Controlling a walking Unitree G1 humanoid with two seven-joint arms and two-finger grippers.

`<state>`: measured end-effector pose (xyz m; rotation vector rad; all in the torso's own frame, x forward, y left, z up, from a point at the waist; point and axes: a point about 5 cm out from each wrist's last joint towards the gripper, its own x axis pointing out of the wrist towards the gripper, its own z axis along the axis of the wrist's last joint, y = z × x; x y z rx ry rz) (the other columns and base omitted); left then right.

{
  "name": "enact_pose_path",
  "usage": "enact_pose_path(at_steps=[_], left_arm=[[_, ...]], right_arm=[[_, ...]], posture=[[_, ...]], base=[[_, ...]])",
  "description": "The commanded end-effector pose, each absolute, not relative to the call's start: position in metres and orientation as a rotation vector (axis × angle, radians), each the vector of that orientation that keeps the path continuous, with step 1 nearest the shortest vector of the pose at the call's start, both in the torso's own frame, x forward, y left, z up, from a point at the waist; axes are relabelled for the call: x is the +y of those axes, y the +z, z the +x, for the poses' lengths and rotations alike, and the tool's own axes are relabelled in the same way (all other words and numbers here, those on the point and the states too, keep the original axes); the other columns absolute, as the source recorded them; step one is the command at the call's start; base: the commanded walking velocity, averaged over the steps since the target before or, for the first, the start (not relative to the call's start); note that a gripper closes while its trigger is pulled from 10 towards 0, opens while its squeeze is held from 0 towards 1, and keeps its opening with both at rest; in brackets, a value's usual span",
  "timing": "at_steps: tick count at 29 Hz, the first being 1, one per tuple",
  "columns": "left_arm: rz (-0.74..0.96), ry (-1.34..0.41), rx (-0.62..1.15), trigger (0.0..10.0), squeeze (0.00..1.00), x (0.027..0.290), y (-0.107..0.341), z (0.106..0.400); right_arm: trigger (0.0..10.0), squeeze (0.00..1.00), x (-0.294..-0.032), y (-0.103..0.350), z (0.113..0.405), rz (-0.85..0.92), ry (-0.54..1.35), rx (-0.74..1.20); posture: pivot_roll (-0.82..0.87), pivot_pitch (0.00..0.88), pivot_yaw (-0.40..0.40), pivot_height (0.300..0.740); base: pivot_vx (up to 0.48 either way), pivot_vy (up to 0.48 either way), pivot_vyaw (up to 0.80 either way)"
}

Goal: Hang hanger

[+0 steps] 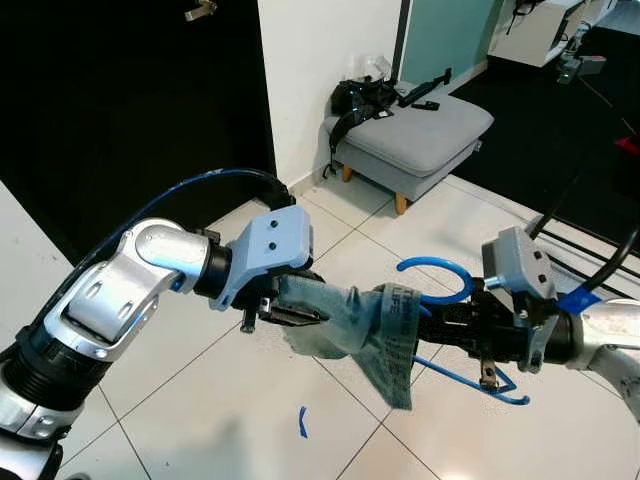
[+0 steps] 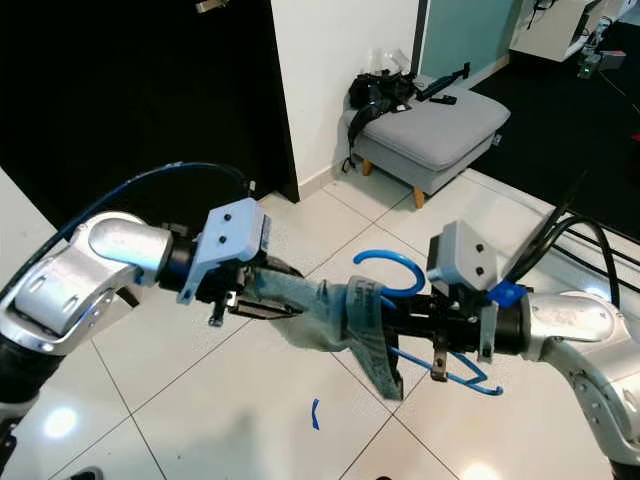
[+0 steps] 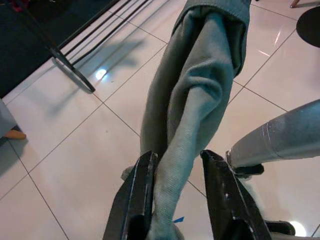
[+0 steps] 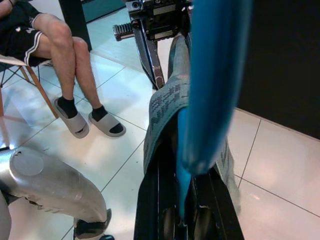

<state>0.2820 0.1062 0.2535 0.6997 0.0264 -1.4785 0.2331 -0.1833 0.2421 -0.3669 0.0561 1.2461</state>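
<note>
Left gripper [image 1: 290, 315] open around grey-green garment [image 1: 350, 325] (bunched), right gripper [image 1: 440, 322] pinching blue hanger [image 1: 435, 275], both held over tiled floor [image 1: 200, 400].

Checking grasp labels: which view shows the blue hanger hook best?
Left eye view: the blue hanger hook curves fully above the right gripper. The right eye view matches it. The right wrist view shows a blurred blue close-up; the left wrist view shows the grey garment.
</note>
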Motion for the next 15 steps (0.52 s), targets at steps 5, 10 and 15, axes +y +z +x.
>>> enact_pose_path(at_steps=[5,10,15], left_arm=[[0.723,-1.501,0.055,0.0,0.00,0.108,0.246,0.281],[0.708,-1.474,0.028,0.0,0.00,0.108,0.250,0.285],[0.663,-1.418,-0.001,0.0,0.00,0.111,0.254,0.292]], right_arm=[[10.0,0.00,-0.177,0.248,0.230,-0.403,1.274,0.021],[10.0,0.00,-0.179,0.248,0.231,-0.411,1.255,0.018],[10.0,0.00,-0.182,0.248,0.235,-0.377,1.200,-0.001]], posture=[[-0.01,0.115,0.079,0.740],[-0.01,0.114,0.076,0.740],[-0.02,0.113,0.077,0.740]], base=[[0.000,0.000,0.00],[0.000,0.000,0.00],[0.000,0.000,0.00]])
